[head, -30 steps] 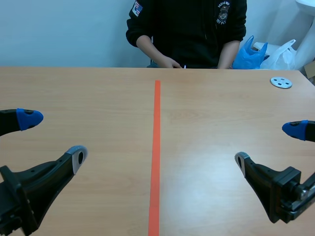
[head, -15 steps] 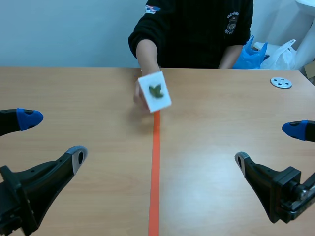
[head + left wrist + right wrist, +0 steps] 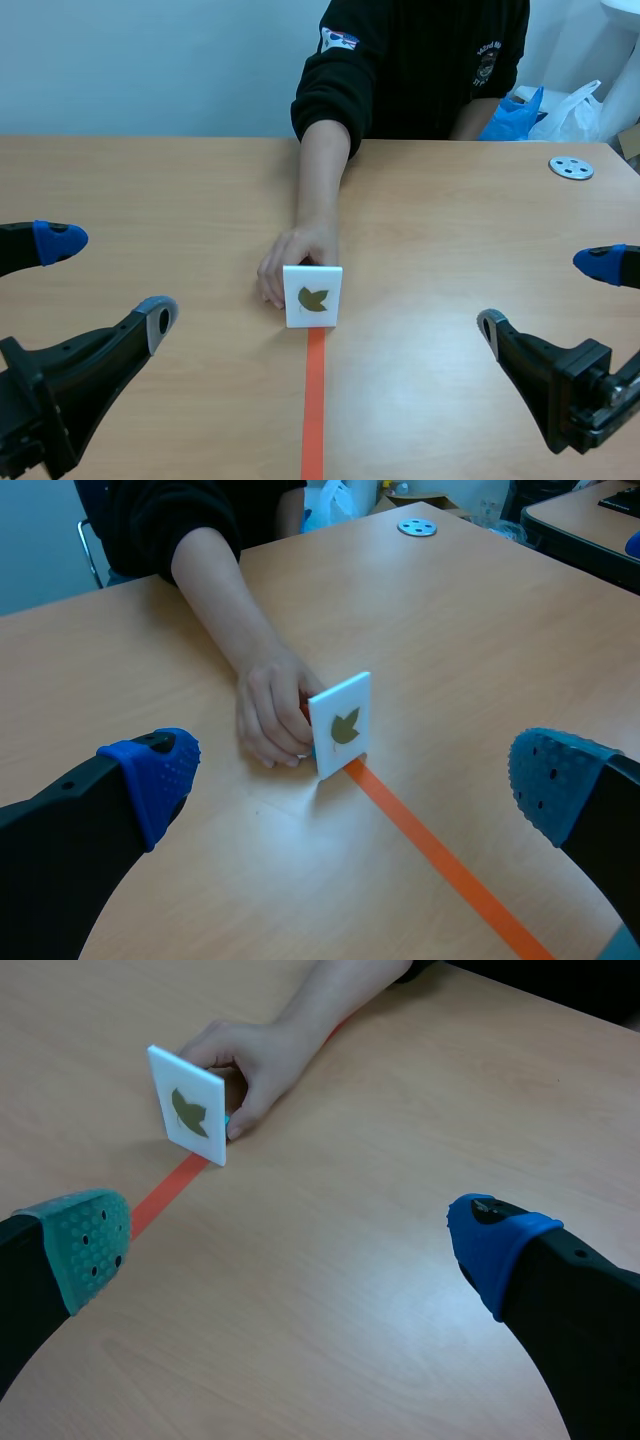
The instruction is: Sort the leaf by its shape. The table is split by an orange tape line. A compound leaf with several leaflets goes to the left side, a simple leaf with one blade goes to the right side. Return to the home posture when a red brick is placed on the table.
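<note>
One hand (image 3: pixel 297 257) behind upright leaf card (image 3: pixel 313 296)

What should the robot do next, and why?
Probably wait with the left pincer and right pincer open where they are: the hand grips the card, standing upright on the tape, so reaching now might hit it.

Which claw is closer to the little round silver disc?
The right one. The right claw is on the disc's side of the orange line, nearer the robot than the disc. The left claw is far across the line, on the other side.
</note>
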Tool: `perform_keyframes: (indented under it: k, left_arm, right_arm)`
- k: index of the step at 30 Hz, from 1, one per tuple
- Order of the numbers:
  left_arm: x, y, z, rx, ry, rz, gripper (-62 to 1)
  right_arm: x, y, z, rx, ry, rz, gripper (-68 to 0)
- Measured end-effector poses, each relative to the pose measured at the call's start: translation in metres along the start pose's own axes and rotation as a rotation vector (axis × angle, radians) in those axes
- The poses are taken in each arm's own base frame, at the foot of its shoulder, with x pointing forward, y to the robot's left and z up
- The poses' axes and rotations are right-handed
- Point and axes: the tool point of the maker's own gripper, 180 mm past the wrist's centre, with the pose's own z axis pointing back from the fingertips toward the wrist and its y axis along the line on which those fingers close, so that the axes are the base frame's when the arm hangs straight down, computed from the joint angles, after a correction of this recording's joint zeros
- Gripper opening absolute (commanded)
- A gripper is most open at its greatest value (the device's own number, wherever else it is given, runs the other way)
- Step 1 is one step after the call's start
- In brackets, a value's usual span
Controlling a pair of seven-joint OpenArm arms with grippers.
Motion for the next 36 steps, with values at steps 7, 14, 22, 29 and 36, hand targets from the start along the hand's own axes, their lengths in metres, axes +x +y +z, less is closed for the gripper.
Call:
perform_keyframes:
  k: [7,14,22,29,36]
  left_arm:
    - [0.0,0.0,0.0,0.0,0.0,0.0,1.4]
    - [-0.001,-0.001,0.0,-0.006,0.004,0.0,1.4]
    - [-0.009,-0.008,0.0,-0.05,0.052,-0.031,1.4]
    - [-0.017,0.003,-0.015,-0.048,0.044,-0.05,1.4]
    - [-0.063,0.02,-0.033,-0.06,0.109,-0.04,1.4]
  right_arm:
    - [0.0,0.0,0.0,0.0,0.0,0.0,0.4]
    - [0.0,0.0,0.0,0.0,0.0,0.0,0.4]
    - [0.0,0.0,0.0,0.0,0.0,0.0,0.4]
    - [0.0,0.0,0.0,0.0,0.0,0.0,0.4]
    - [0.0,0.0,0.0,0.0,0.0,0.0,0.4]
